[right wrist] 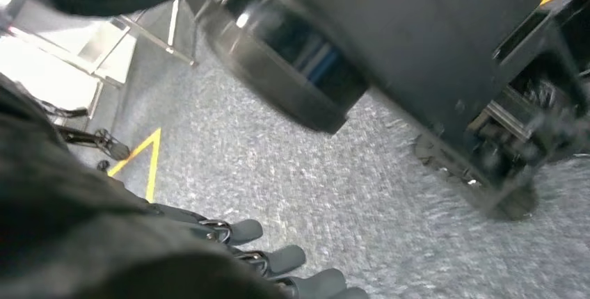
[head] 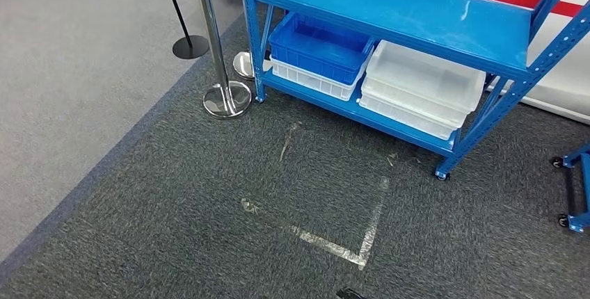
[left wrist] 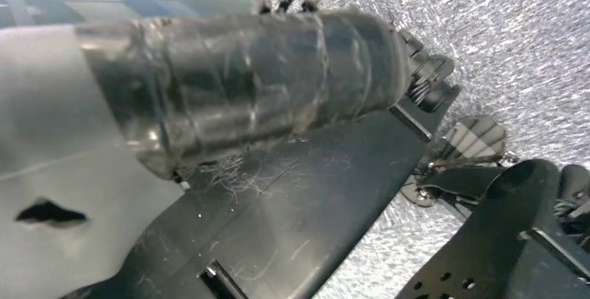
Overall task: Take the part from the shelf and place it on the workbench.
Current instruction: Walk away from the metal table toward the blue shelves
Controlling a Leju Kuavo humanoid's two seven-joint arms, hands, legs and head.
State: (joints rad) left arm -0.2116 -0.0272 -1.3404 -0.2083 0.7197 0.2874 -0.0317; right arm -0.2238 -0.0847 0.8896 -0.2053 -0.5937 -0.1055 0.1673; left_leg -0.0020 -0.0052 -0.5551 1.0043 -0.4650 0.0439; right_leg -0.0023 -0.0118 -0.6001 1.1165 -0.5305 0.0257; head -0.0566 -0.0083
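Dark grey carpet covers most of the floor, with a paler grey strip running off toward 10 o'clock. On the carpet sits a taped corner mark near 6 o'clock.

One blue shelf stands at 1 o'clock, on small wheels. Its lower level carries four bins: one blue bin nested on a white bin at the 12 o'clock end, and two stacked white bins just beside them toward 2 o'clock. I cannot make out the part in any of them; the bins look bare from where I stand.

Two chrome posts rise at 11 o'clock: one post with its round base on the carpet, and a second base behind it, near the shelf leg. One black stand sits further back. A blue wheeled frame shows at 3 o'clock.

In the right wrist view, the right robot hand hangs over the carpet, its grey fingertips spread and holding nothing. The left robot hand hangs low too, but I cannot tell how its fingers lie.
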